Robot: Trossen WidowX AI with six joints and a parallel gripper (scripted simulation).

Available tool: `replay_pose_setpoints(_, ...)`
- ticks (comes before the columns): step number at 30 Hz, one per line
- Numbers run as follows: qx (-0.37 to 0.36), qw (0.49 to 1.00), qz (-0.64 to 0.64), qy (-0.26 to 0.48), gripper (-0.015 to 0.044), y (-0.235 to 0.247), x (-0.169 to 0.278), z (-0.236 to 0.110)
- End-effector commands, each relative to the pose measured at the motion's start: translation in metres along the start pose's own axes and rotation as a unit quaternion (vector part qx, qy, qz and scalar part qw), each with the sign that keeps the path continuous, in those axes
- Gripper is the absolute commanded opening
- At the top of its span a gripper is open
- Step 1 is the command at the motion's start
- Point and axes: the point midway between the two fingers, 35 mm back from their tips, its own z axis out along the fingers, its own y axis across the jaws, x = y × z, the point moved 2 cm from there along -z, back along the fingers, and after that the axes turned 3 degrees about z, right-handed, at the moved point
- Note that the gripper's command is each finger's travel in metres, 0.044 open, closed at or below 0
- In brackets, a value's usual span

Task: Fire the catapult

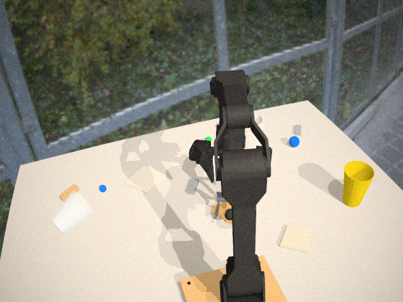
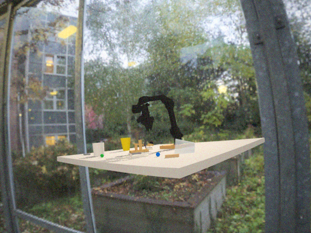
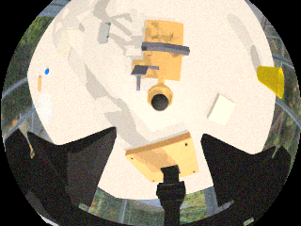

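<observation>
Wrist view: the jaws stand wide and empty because the dark ball (image 3: pixel 161 104) sits mid-frame in the catapult (image 3: pixel 162 56) cup, ready for aiming.

catapult (image 3: pixel 165 51): matt wood | table (image 1: pixel 130 260): smooth matt | arm (image 1: pixel 242 168): matt black
</observation>
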Motion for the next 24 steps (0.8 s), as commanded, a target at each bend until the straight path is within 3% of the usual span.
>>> replay_pose_setpoints(1, -0.001, 1.000, 0.000, -0.003, 0.0440, 0.000, -0.002, 0.000)
replay_pose_setpoints(11, -0.028, 0.986, -0.012, -0.162, 0.0440, 0.006, -0.086, -0.021)
replay_pose_setpoints(24, -0.043, 0.924, -0.020, -0.380, 0.0440, 0.004, -0.199, -0.079)
